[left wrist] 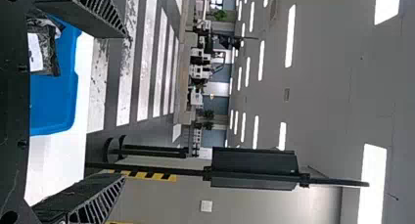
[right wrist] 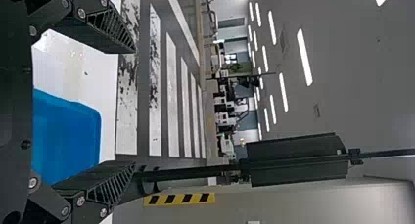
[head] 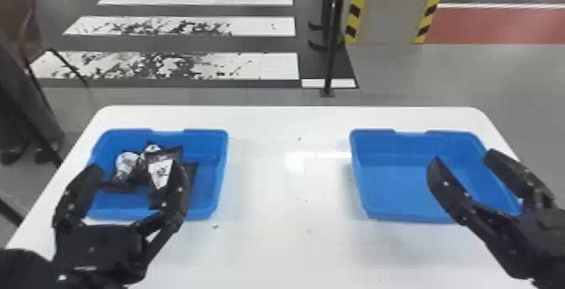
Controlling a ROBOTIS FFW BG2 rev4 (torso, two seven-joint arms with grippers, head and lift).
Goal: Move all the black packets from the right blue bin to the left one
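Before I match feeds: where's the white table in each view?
Head view: table under left bin and right bin, down to the bottom edge.
Left wrist view: table beside the left bin.
Right wrist view: table beside the right bin.
Shared landmark: white floor stripes beyond the table's far edge.

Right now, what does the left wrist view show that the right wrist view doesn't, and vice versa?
Left wrist view: black packets in the left blue bin, open left gripper.
Right wrist view: right blue bin, open right gripper.
Both: white table, white floor stripes, yellow-black striping.
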